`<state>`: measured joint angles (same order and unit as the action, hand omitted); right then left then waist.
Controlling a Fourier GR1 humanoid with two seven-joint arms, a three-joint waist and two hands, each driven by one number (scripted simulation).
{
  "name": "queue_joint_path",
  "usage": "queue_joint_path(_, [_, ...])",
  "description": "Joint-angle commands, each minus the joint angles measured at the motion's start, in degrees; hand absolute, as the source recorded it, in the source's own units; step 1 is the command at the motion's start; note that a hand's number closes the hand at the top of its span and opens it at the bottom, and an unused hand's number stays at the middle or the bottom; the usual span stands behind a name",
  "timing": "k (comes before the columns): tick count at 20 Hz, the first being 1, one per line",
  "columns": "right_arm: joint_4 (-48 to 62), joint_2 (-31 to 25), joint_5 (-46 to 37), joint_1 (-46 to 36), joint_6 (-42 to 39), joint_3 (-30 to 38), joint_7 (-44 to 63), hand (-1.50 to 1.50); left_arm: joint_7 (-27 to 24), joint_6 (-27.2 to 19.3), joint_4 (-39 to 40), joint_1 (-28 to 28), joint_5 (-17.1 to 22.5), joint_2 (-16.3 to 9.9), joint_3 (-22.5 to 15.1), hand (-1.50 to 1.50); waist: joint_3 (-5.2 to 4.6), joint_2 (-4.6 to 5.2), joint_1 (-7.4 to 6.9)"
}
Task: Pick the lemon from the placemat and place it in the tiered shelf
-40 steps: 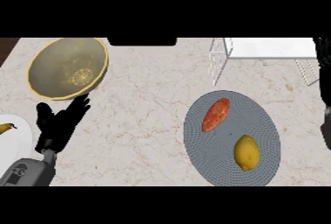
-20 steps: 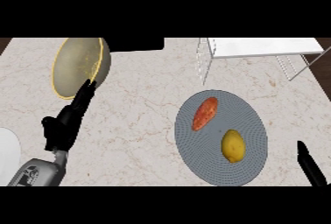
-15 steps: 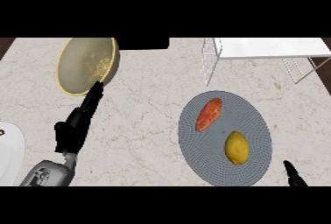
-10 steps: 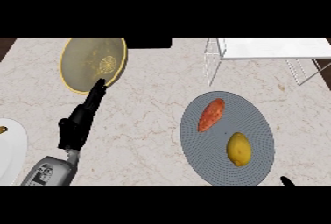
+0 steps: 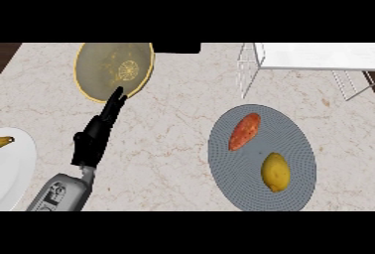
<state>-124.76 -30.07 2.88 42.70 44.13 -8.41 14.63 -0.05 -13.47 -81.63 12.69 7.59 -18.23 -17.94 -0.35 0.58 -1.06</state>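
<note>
Head view, looking steeply down at a marble counter. The lemon (image 5: pixel 275 171) lies on the lower right part of a round grey placemat (image 5: pixel 293 134), at the right of the view. Its long axis runs roughly top to bottom of the view, tilted a little. Beside it on the mat, up and to the left and not touching, lies an orange-red sweet potato (image 5: pixel 244 131), angled the other way.

The white wire shelf (image 5: pixel 315 55) stands at the top right, just beyond the mat's upper edge. So the lemon must go up the view, away from the robot, to reach it.

Only the left hand (image 5: pixel 95 136) shows, at the left of the view, w/ grey forearm entering from the lower edge. Fingers straight, pointing up toward a yellow-rimmed bowl (image 5: pixel 95 69) at the top left. It holds nothing. The lemon is well apart from it, far to its right and slightly nearer the robot.

The right hand is not in view, so its fingers can't be told. By layout, the lemon sits on the right arm's side, and the right hand looks the likelier one for the pick. A white plate edge (image 5: pixel 21 163) shows at far left.
</note>
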Motion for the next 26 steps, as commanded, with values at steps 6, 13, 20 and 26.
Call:
queue_joint_path(6, [-11.50,-17.93,-11.92,-1.14,-4.41,-0.47,33.47,-1.50,1.86,-0.06,-0.09,2.05,-0.91,1.48,-0.17,0.00,0.03,0.17,-0.93])
queue_joint_path(13, [-15.51,-16.36,-24.10,-16.89,-6.94,-5.85,56.06,-1.50,-1.06,2.24,0.36,-0.69,-0.64,0.15,2.09,0.00,0.13,-0.11,-0.76])
queue_joint_path(20, [-12.25,-13.00,-32.45,-24.99,-11.21,-10.38,64.34,-1.50,1.68,2.59,-0.04,0.37,-1.11,1.51,2.63,0.00,0.19,-0.47,0.18])
queue_joint_path(26, [-7.01,-5.11,-38.55,-31.87,-15.15,-13.23,68.13,-1.50,-0.02,2.58,-0.09,-1.09,-2.24,3.10,2.11,0.00,0.20,-0.47,0.30])
